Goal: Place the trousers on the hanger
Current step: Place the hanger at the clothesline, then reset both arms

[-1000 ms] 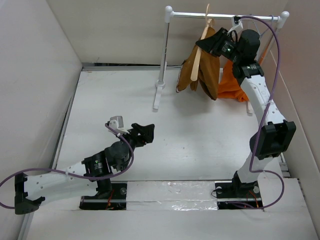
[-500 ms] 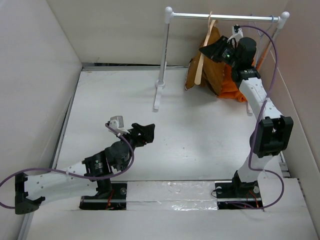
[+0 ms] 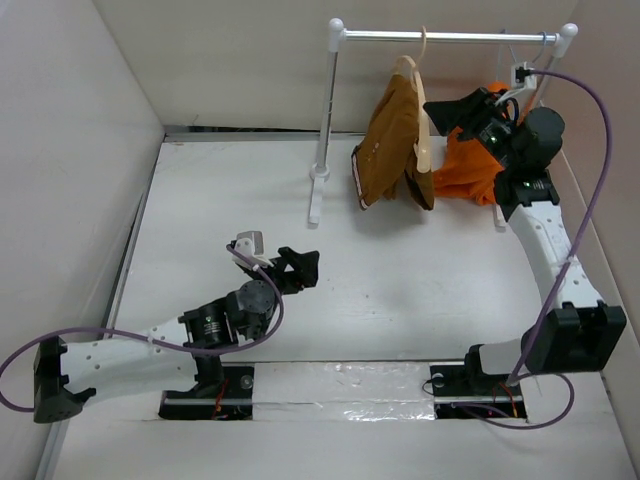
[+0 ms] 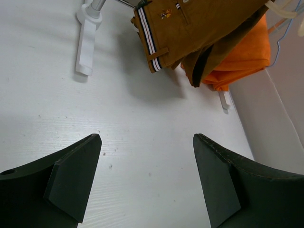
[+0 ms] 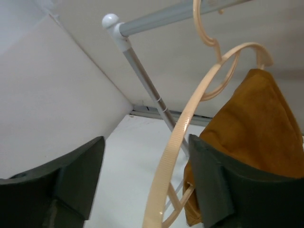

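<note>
Right jaws, spread wide, have backed away from the hanger (image 3: 424, 150).

Table (image 3: 400, 290) middle open; rack post (image 3: 328, 110) and trousers (image 3: 385, 140) crowd far edge

Rust-brown trousers (image 3: 388, 140) drape over the beige hanger (image 3: 421, 120), hooked on the rail (image 3: 450, 36).

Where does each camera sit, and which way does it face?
Top external: above and behind the bases, looking down on the table, rack, left arm and right arm.
Left wrist: low over the table, facing the hung trousers; its open fingers frame the bottom.
Right wrist: beside the rack, tilted up at the hanger and rail; its open fingers show below.
Shared: all three show the trousers.
</note>
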Tool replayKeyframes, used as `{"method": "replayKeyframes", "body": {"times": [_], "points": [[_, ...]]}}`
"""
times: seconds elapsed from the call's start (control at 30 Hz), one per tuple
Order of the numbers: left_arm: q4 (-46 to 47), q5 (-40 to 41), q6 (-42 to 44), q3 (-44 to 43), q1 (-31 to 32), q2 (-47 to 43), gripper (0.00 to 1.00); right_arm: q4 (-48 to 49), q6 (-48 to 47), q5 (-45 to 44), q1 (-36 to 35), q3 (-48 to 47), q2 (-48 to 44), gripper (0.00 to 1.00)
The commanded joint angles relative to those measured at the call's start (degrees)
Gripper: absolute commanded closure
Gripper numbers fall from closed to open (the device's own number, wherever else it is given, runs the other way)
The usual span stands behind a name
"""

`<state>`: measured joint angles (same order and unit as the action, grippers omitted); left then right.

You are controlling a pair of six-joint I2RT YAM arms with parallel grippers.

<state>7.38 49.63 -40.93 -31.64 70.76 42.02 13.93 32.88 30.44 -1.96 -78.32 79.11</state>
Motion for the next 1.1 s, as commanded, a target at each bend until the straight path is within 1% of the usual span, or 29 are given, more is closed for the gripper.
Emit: {"method": "replayKeyframes", "body": {"times": [0.0,0.03,0.1,0.17,0.23,0.27,0.3,0.37,0.4,0.43,0.5,0.53,0.63,0.67,0.73,0.77,0.9,1.07], "points": [[2.6,-0.4,0.2,-2.6,-0.1,0.3,0.24,3.7,-2.6,-0.6,0.2,3.3,-6.2,0.18],[2.6,-0.4,0.1,-2.8,-0.1,0.4,0.24,3.7,-2.9,-1.5,0.2,4.5,-7.8,0.16],[2.8,-0.7,0.0,-3.1,-0.1,1.0,0.24,3.8,-4.4,-3.6,-0.4,9.3,-11.2,0.14],[3.3,-1.3,0.6,-3.8,-0.1,2.4,0.22,3.4,-6.0,-6.5,-2.9,12.7,-16.3,0.13],[2.1,-0.9,0.1,-5.4,-0.1,3.5,0.21,0.1,-9.7,-9.2,-5.1,17.7,-20.1,0.32],[0.7,-0.8,-0.2,-5.9,-0.1,4.4,0.21,-0.8,-10.7,-11.9,-6.2,19.8,-24.1,0.34],[0.3,-0.7,-0.2,-6.2,-0.1,4.8,0.21,-1.9,-12.1,-13.4,-8.5,24.1,-26.3,0.00],[0.0,-0.1,-0.5,-5.9,-0.1,5.9,0.20,-2.7,-13.0,-15.1,-10.6,28.9,-30.7,0.00],[0.0,0.0,-0.5,-5.7,-0.1,6.1,0.20,-2.5,-14.8,-15.1,-12.3,31.4,-34.8,0.00],[0.0,0.1,-0.6,-5.3,-0.1,6.4,0.20,-2.5,-15.6,-14.9,-13.0,36.1,-36.7,0.00],[0.3,0.2,-1.5,-4.4,-0.1,7.1,0.20,-3.6,-17.3,-14.9,-14.2,40.4,-41.6,0.00],[0.6,0.2,-1.8,-3.4,-0.1,7.2,0.20,-4.4,-18.0,-15.1,-14.7,44.2,-42.9,0.00],[1.3,0.0,-3.0,-1.7,-0.1,8.0,0.20,-8.1,-19.2,-17.1,-16.0,49.0,-47.2,0.00],[-1.2,0.3,-6.2,-0.4,-0.1,8.3,0.20,-11.7,-20.7,-17.7,-16.0,53.1,-49.8,0.00],[-2.3,0.2,-6.7,0.4,-0.1,8.0,0.20,-12.9,-21.1,-18.0,-16.0,53.8,-51.4,0.00],[-2.9,-0.1,-7.2,0.8,-0.1,7.8,0.20,-15.7,-21.3,-18.0,-16.0,54.0,-52.3,0.00],[-6.4,-1.1,-10.3,2.4,-0.1,5.6,0.21,-15.8,-20.8,-18.1,-16.5,55.4,-55.2,0.00],[-7.2,-2.5,-11.7,5.6,-0.1,2.2,0.22,-17.1,-21.5,-18.5,-16.5,53.6,-53.9,0.00]]}}
